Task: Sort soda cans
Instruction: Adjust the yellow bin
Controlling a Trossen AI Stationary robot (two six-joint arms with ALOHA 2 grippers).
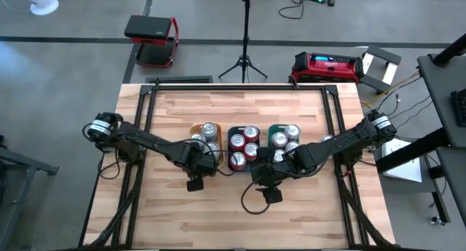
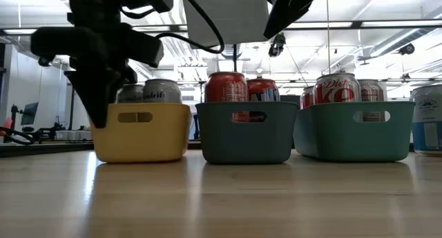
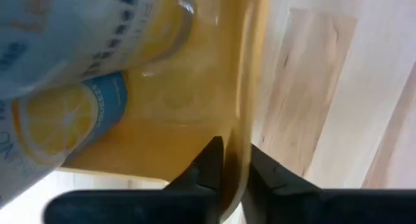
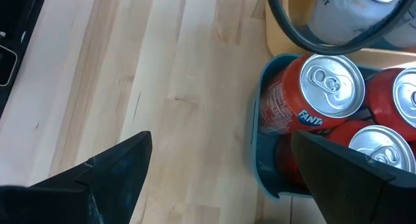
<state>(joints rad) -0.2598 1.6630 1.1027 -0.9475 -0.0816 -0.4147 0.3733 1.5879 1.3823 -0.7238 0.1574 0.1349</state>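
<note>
Three trays stand side by side mid-table: a yellow tray, a dark teal tray and a green tray. Silver cans fill the yellow one, red cans the teal one, silver-and-red cans the green one. My left gripper is shut on the yellow tray's wall at its near left corner. My right gripper hovers open in front of the teal tray, with bare table between its fingers. My left gripper pinches the yellow tray's side wall at its rim, one finger inside the tray and one outside. The fingers come from above, pointing down. The tray's bottom rests on the table, upright, with a lemon-printed can beside the inner finger.
A pale blue can stands on the table to the right of the green tray. The wooden table top lies bare in front of the trays. A black cable hangs over the trays near my right gripper.
</note>
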